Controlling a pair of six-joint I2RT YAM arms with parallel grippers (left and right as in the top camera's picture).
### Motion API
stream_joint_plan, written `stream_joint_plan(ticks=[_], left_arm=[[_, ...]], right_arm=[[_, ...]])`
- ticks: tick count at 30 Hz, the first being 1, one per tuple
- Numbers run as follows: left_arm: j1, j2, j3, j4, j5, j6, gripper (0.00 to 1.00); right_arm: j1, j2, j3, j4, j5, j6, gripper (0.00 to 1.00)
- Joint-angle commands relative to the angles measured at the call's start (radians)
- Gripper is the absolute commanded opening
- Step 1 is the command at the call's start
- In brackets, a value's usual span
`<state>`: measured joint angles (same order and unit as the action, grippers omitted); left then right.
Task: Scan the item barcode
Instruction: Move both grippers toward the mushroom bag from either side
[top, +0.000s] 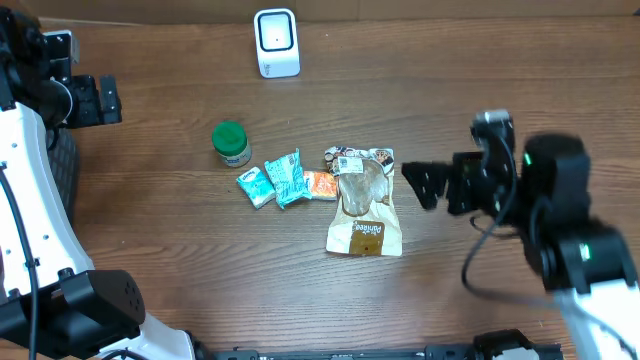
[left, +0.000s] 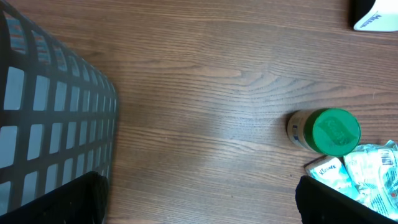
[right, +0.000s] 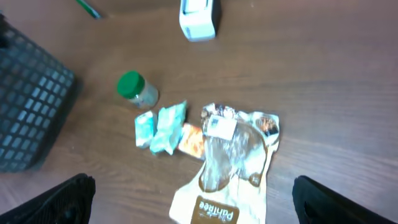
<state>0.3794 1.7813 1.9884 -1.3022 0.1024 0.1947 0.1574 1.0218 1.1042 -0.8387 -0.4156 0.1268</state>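
Both grippers are released and hold nothing. The right gripper (top: 420, 185) hovers with its jaws wide apart just beside the right edge of the snack bag (top: 365, 205). The left gripper (top: 112, 100) hangs equally spread at the far left, well apart from all items. I judge that the task is at its first step, the approach; no item is picked up yet.

The wooden table (top: 500, 80) carries everything. At its left edge stands a dark mesh basket (left: 50, 124). In the middle the snack bag lies flat, with a white label (top: 347, 160) at its far end. This label possibly has the barcode, but it is too small to read. The white scanner (top: 276, 42) stands at the far edge, well apart from the pile. Left of the bag are a jar with green lid (top: 231, 143), two teal packets (top: 275, 180) side by side, and a small orange packet (top: 321, 185) touching the bag.

The next move, I think, calls for the right gripper to come down on the bag's edge and close on it. Then it should lift the bag and turn the label toward the scanner window. The bag looks thin and soft, so a pinch at the edge seems needed.
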Motion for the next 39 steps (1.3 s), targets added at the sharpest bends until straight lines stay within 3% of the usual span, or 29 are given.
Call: stream_joint_plan(ticks=[1,11,19,23,24,25,26,27,31,39], left_arm=[[-0.002,0.014,-0.004,0.001,0.014,0.023,1.0],[-0.002,0.014,-0.004,0.002,0.026,0.021,0.99],[-0.002,0.014,-0.004,-0.011,0.18,-0.118,0.99],[-0.002,0.014,-0.004,-0.055,0.303,-0.15,0.98],[-0.004,0.014,-0.004,-0.06,0.336,-0.15,0.81],[-0.007,0.014,-0.004,-0.066,0.37,-0.15,0.42],[-0.012,0.014,-0.004,-0.072,0.405,-0.15,0.15],[-0.022,0.014,-0.004,-0.081,0.442,-0.151,0.04],[-0.109,0.014,-0.004,-0.106,0.472,-0.201,0.04],[-0.394,0.014,-0.023,-0.066,0.472,-0.246,0.04]], right_arm=[[-0.002,0.113,0.081,-0.033,-0.013,-0.001,1.0],[-0.002,0.257,0.082,-0.069,-0.011,0.002,1.0],[-0.008,0.258,0.082,-0.13,0.036,0.003,1.0],[-0.049,0.258,0.082,-0.172,0.034,0.002,0.84],[-0.059,0.258,0.082,-0.176,0.031,0.003,0.8],[-0.069,0.258,0.082,-0.18,0.028,0.003,0.77],[-0.082,0.258,0.082,-0.184,0.025,0.003,0.75],[-0.097,0.258,0.082,-0.187,0.02,0.003,0.71],[-0.154,0.258,0.081,-0.203,0.002,0.006,0.6],[-0.161,0.272,0.08,-0.211,0.003,0.007,0.56]])
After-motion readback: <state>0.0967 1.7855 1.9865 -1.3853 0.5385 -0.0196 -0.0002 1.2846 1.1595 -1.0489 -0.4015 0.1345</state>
